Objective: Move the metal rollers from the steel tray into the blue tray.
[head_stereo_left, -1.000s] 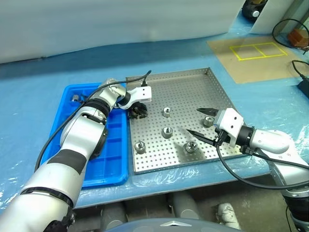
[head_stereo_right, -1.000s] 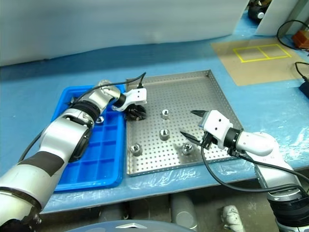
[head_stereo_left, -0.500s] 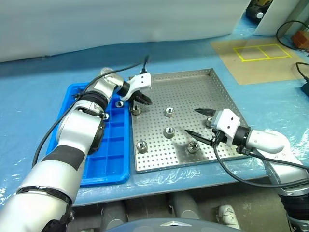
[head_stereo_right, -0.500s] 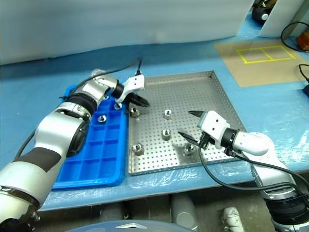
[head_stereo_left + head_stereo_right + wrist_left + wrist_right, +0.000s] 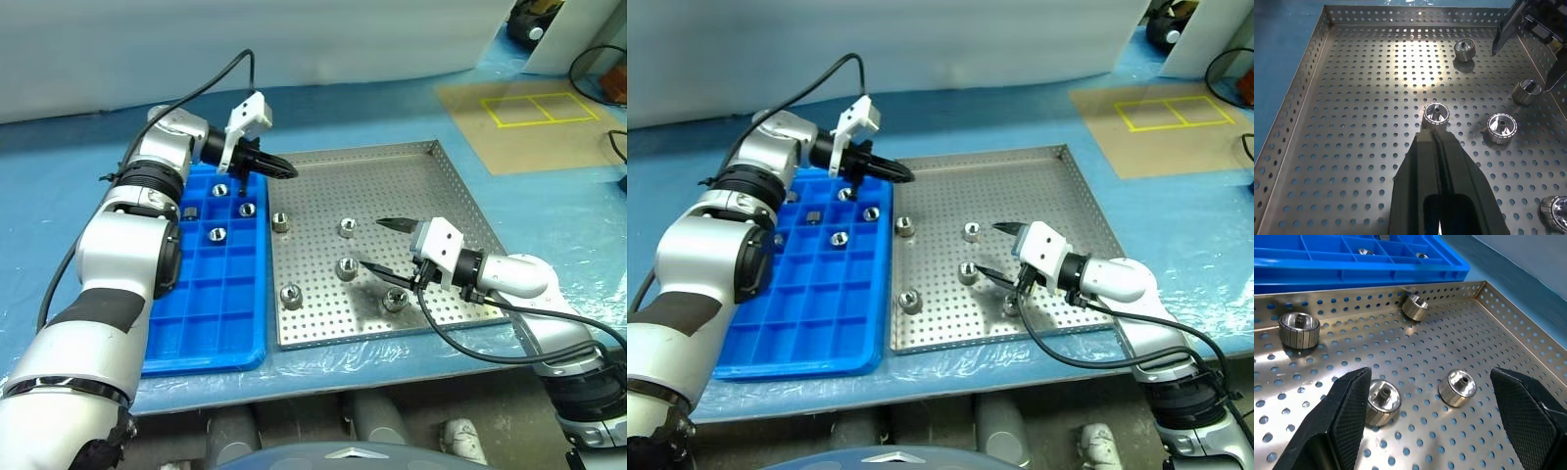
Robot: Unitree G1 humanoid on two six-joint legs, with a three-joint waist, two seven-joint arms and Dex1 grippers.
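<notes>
Near the middle of the steel tray [image 5: 446,196], my right gripper [image 5: 382,247] hangs wide open with nothing in it.

Six metal rollers are left in this tray: one [image 5: 396,299] hidden behind my right gripper, one just below my right gripper, one [image 5: 346,266] a little to its left, one [image 5: 347,226] above that, one [image 5: 280,220] by the tray's left rim, and one [image 5: 290,295] at the lower left. Each stands up with its hole facing up. My right gripper is nearest the one just below it, so I think that roller comes next. My left gripper [image 5: 280,168] is squeezed shut and holds nothing, up at the top of the blue tray [image 5: 211,333]. Some rollers, such as this one [image 5: 217,233], sit in the blue tray's upper boxes.
</notes>
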